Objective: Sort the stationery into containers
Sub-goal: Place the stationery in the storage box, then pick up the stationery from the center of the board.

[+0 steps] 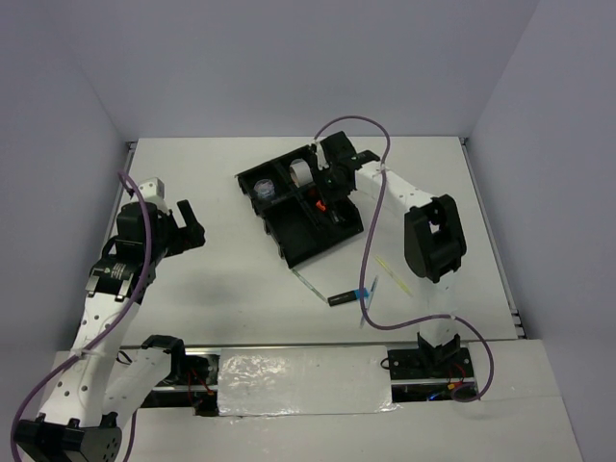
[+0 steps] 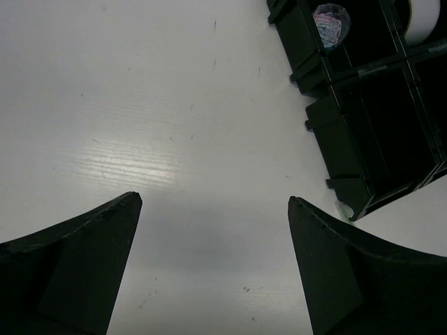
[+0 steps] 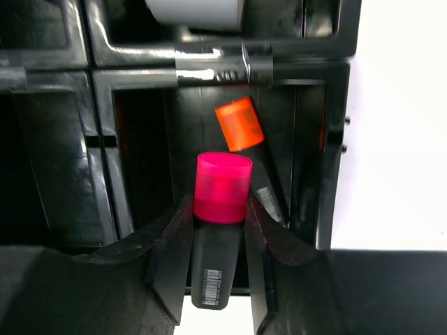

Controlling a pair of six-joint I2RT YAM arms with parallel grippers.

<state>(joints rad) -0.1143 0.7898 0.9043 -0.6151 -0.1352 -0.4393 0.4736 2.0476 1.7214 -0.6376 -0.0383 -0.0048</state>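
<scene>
The black four-compartment tray (image 1: 279,236) stands at the table's middle back. My right gripper (image 1: 327,188) hangs over its right side, shut on a pink-capped black marker (image 3: 222,188) above a compartment of the tray (image 3: 105,63). An orange-capped marker (image 3: 241,124) lies in that compartment. A beige-silver tape roll (image 1: 301,171) and a clear tub of paper clips sit in the back compartments. A blue-capped marker (image 1: 348,295) and thin pens (image 1: 395,274) lie on the table in front of the tray. My left gripper (image 1: 192,226) is open and empty over bare table, left of the tray.
In the left wrist view the tray (image 2: 335,139) with the tub of paper clips is at the upper right, beyond my open left gripper (image 2: 214,199). A thin clear pen (image 1: 310,284) lies at the tray's near corner. Side walls enclose the table.
</scene>
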